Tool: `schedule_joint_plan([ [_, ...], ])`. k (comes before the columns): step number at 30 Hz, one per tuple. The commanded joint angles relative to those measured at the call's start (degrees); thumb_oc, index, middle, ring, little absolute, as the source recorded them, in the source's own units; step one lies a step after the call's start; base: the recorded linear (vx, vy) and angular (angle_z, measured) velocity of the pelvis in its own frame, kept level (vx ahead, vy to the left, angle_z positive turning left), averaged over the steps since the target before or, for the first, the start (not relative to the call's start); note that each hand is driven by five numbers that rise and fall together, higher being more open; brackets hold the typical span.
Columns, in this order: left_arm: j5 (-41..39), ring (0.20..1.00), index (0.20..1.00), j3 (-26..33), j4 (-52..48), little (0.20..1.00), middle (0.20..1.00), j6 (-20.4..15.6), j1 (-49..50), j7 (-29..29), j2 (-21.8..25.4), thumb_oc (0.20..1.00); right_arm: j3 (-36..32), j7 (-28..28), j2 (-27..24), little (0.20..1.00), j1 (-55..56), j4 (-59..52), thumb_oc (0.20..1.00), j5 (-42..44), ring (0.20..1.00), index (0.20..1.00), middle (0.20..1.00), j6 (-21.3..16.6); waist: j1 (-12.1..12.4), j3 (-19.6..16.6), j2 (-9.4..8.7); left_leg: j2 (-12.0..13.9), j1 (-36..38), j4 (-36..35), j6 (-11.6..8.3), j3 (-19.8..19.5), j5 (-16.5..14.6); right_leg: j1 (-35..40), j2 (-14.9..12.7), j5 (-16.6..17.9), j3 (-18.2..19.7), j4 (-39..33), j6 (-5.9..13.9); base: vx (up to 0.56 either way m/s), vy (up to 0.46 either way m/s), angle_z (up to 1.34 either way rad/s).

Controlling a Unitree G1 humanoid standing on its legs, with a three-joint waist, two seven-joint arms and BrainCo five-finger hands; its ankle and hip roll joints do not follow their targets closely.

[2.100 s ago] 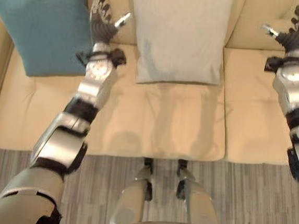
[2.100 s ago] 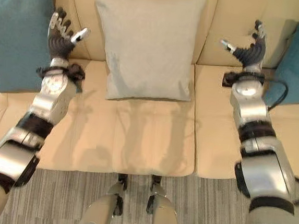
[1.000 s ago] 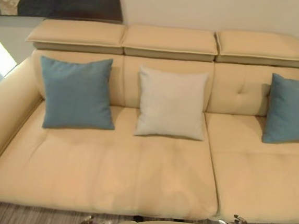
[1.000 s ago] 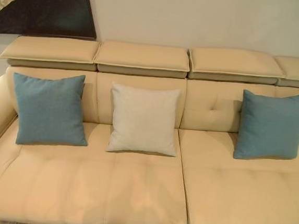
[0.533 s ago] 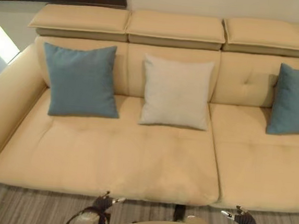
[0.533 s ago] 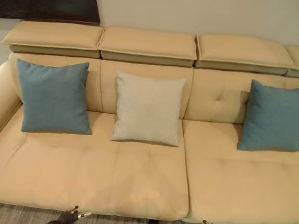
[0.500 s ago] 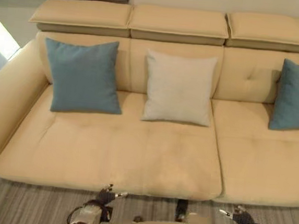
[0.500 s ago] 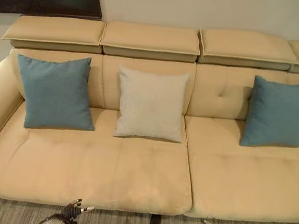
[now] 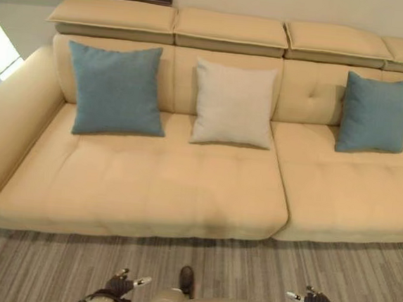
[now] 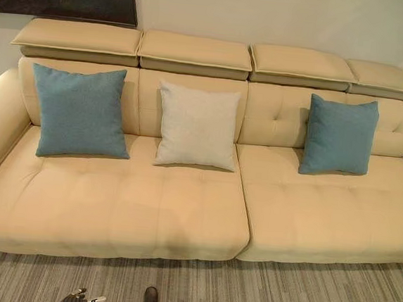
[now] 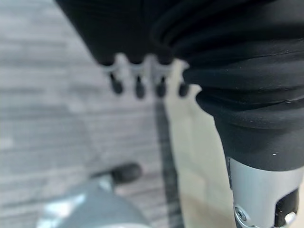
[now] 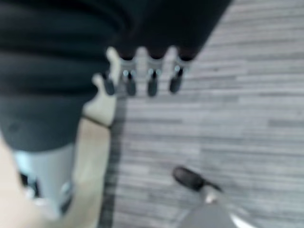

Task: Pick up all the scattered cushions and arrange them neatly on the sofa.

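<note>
Hands low now: your left hand (image 9: 120,285) and right hand (image 9: 313,301), earlier raised at the sofa (image 10: 112,200), hang empty, fingers relaxed, over the floor (image 10: 302,294). Count: two teal cushions (image 10: 80,111) (image 10: 339,135), one beige cushion (image 10: 197,126), upright against the backrest.

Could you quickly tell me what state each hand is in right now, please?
Left hand: open, fingers straight, holding nothing.
Right hand: open, fingers straight, holding nothing.
</note>
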Motion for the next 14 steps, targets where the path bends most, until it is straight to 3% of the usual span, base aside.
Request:
schedule_joint_plan([
  [1, 0.59, 1.0, 1.0, 1.11, 0.08, 1.0, 1.0, -1.61, -4.21, 0.64, -0.25, 1.0, 0.4, -0.68, -1.98, 1.0, -1.9, -0.67, 1.0, -0.78, 1.0, 1.0, 1.0, -0.42, -0.47, 0.56, 3.47, 1.07, 5.9, -6.6, -0.13, -4.43, 1.16, -5.45, 1.34, 8.19, 1.06, 1.84, 6.25, -0.06, -0.18, 0.03],
  [2, 0.64, 1.0, 1.0, 0.92, 0.67, 1.0, 1.0, -1.26, -4.24, 0.14, -0.77, 1.0, 1.01, -0.89, -2.03, 1.0, -1.68, 0.2, 1.0, -0.92, 1.0, 1.0, 1.0, -0.32, -0.85, -0.04, 3.13, 2.22, 6.53, -6.6, -1.08, -4.2, 1.57, -3.56, 2.29, 8.25, 0.23, 0.05, 5.74, -0.06, -0.18, 0.2],
  [14, 1.88, 1.0, 1.0, 0.65, 2.27, 1.0, 1.0, -0.92, -3.4, 0.03, -1.16, 1.0, 0.9, -0.99, -1.65, 1.0, -1.0, 1.06, 1.0, -1.16, 1.0, 1.0, 1.0, -0.43, -1.26, -0.66, 3.08, 2.93, 7.73, -6.6, -1.87, -4.34, 1.61, -2.03, 2.78, 7.39, -0.57, 0.05, 5.24, -0.01, -0.035, 0.04],
])
